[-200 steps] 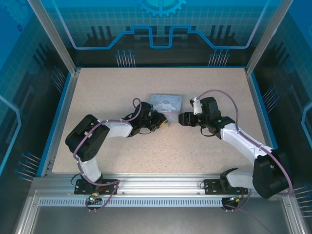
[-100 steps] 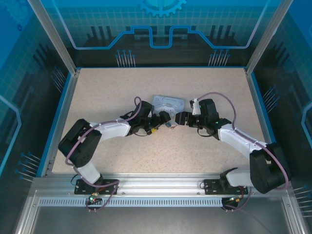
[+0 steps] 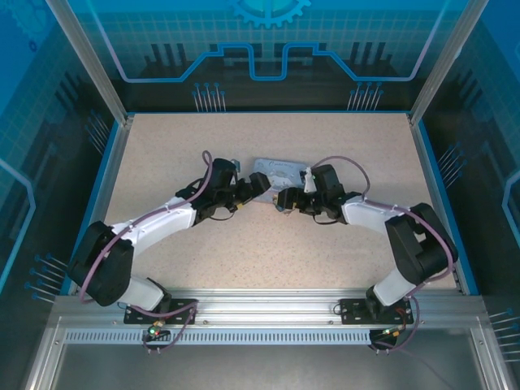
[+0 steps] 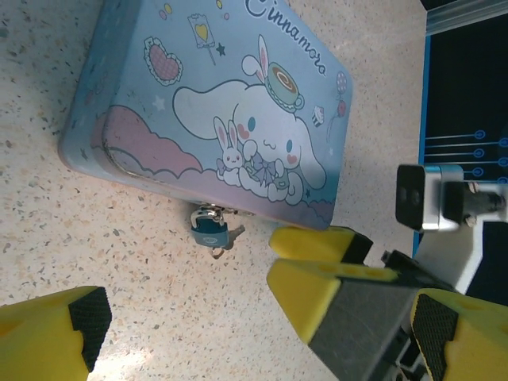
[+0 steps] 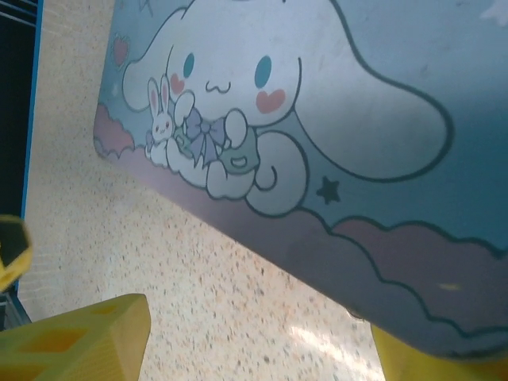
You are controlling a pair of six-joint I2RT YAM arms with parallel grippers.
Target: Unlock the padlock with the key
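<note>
Speckles of brown and grey cover the matte beige table (image 3: 162,162). On it lies a flat rectangular tin box (image 4: 214,103) with rounded corners. Its smooth lid is printed in pale blue and pink with a white long-eared cartoon animal.

The padlock (image 4: 209,228) hangs from the metal clasp on the long wall of the tin box. It has a small teal-dark body and a shiny curved metal shackle on the side toward the tin. The key (image 4: 221,249) is a thin silvery piece touching the other end of the padlock; whether it sits in the keyhole I cannot tell.

The left gripper (image 4: 258,329) is spread wide, and its yellow plastic fingers (image 4: 48,337) carry black rubbery pads. Its camera looks down at the padlock and also at the right gripper (image 4: 278,255), blocky and yellow with a grey face, just beside the corner of the tin and near the padlock.

The right wrist view is very close on the printed lid and the rounded tin wall. Its own yellow fingers stand apart at the two lower corners, so this tool is spread too. From above, both grippers meet at the near side of the tin, but padlock and key are too small to tell there.
</note>
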